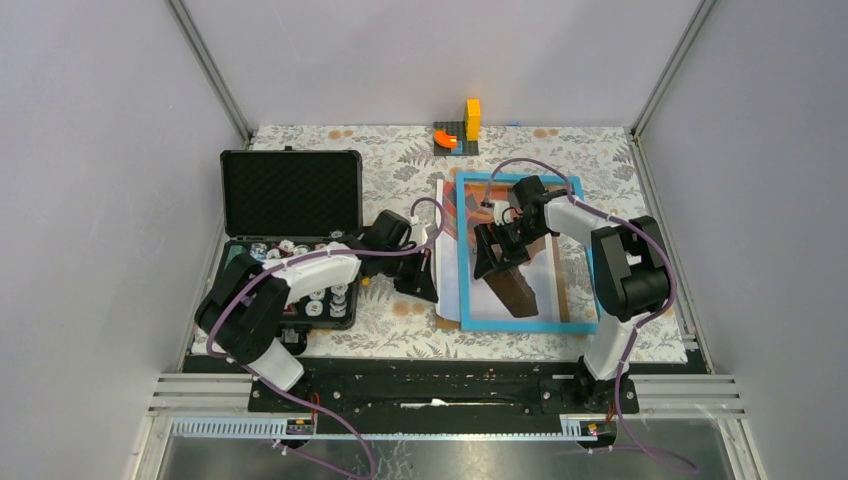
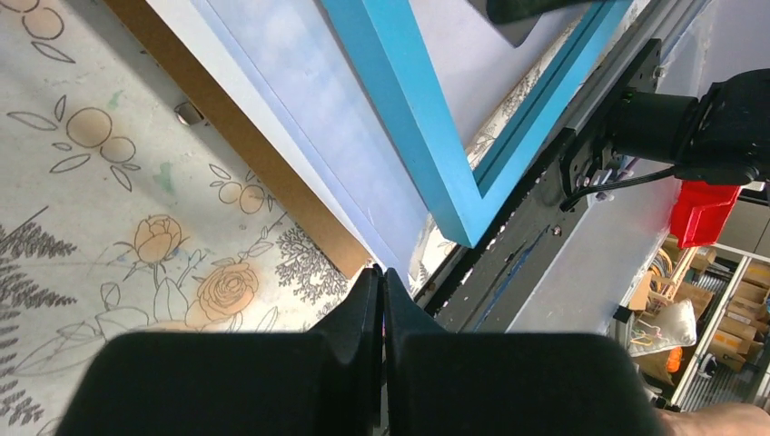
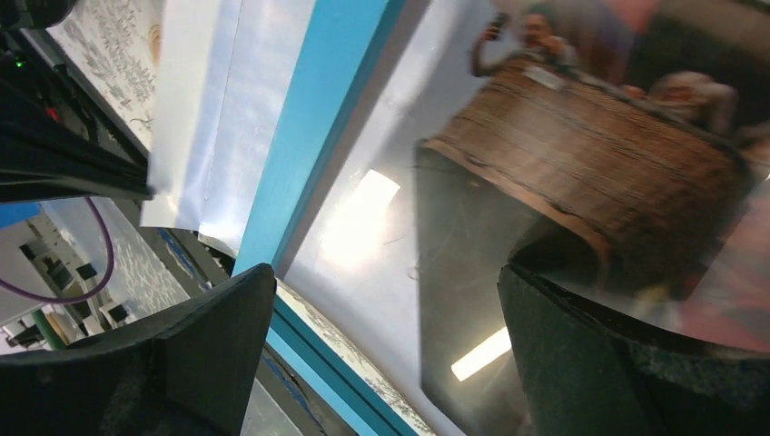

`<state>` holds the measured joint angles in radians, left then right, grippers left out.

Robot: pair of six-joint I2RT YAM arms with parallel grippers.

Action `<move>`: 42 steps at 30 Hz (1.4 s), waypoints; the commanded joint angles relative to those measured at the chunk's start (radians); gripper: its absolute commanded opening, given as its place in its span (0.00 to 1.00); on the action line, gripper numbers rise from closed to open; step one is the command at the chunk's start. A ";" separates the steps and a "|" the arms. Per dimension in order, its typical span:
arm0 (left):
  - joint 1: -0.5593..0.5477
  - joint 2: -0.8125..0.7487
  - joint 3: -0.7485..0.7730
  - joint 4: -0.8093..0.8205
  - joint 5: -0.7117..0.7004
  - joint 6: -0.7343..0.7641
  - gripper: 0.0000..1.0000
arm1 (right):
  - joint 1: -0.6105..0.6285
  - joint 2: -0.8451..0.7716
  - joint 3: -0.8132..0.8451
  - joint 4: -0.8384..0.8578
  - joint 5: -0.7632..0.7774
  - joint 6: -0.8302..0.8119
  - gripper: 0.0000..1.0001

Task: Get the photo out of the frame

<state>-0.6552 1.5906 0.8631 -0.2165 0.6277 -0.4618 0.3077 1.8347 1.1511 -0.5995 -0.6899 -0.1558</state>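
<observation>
The frame [image 1: 466, 250] lies flat right of centre, its light-blue border up. The photo [image 1: 447, 262] is slid partly out past the frame's left side; its brown wicker basket [image 1: 515, 290] shows inside the border. My left gripper [image 1: 425, 285] is shut on the photo's protruding near-left corner. In the left wrist view the jaws [image 2: 381, 272] pinch the pale sheet [image 2: 318, 154], with the brown backing [image 2: 245, 145] beneath it and the blue border [image 2: 399, 100] beyond. My right gripper [image 1: 497, 262] is open, low over the frame's left part. In the right wrist view [image 3: 386, 282] its fingers straddle the basket [image 3: 590, 173] beside the border [image 3: 309, 136].
An open black foam-lined case [image 1: 290, 190] with a tray of small round parts [image 1: 305, 295] stands at the left, close to my left arm. A grey plate with orange and yellow blocks [image 1: 458, 132] sits at the back. The black rail [image 1: 430, 385] runs along the near edge.
</observation>
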 commanded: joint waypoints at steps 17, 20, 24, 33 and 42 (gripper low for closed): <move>0.125 -0.116 -0.070 -0.028 0.025 0.009 0.28 | -0.023 -0.048 0.045 -0.056 0.024 -0.047 1.00; 0.132 -0.122 -0.149 0.063 0.047 -0.032 0.40 | -0.022 -0.043 0.020 -0.038 0.012 -0.038 1.00; 0.141 -0.085 -0.203 0.182 0.094 -0.076 0.55 | -0.022 -0.028 0.000 -0.016 0.003 -0.027 1.00; 0.156 0.057 -0.235 0.390 0.133 -0.124 0.64 | -0.018 0.004 -0.036 0.018 0.014 -0.014 1.00; 0.159 0.135 -0.264 0.581 0.199 -0.230 0.61 | -0.004 0.041 -0.074 0.053 0.043 -0.003 1.00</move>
<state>-0.5003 1.6958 0.6277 0.2481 0.8188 -0.6525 0.2878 1.8336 1.1206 -0.5781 -0.6735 -0.1532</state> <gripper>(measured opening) 0.621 0.994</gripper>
